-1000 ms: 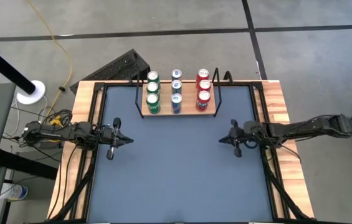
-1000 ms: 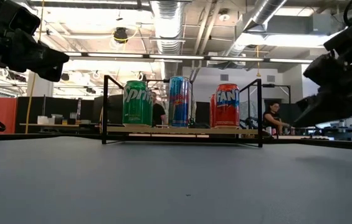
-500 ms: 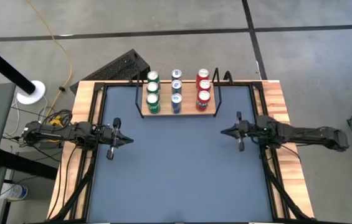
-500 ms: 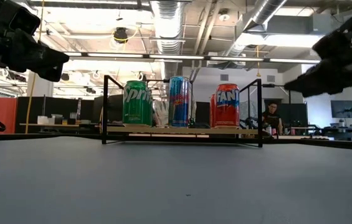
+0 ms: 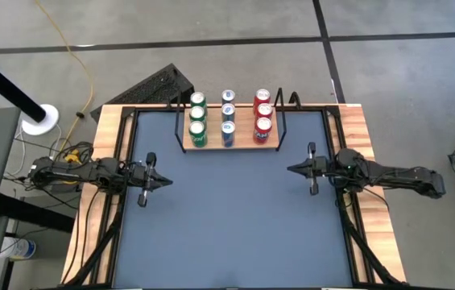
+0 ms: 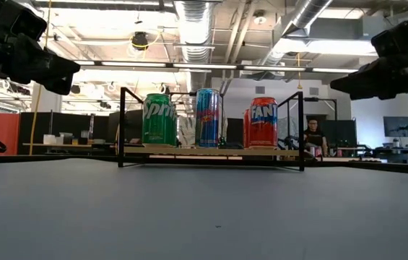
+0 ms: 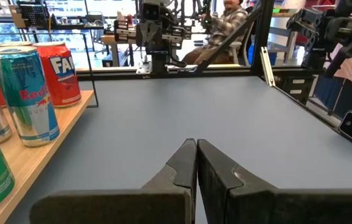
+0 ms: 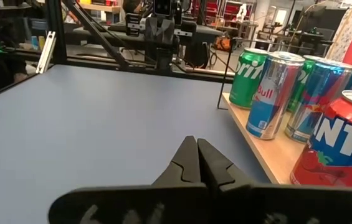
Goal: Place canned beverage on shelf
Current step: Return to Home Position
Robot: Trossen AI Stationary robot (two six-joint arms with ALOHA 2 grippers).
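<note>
At middle left, the left gripper [image 5: 164, 182] is waiting, closed and empty. At upper centre, the shelf [image 5: 244, 134] is holding nine cans [image 5: 228, 113]. At middle right, the right gripper [image 5: 291, 169], closed and empty, is settling back outward; stocking appears finished.

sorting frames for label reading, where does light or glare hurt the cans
Low view: bright ceiling lights sit behind the shelf, so the left gripper and right gripper read as dark silhouettes, yet the front cans are readable. High view: even light, no glare on the table, only can tops show. Right wrist view: highlights streak the blue can.
</note>
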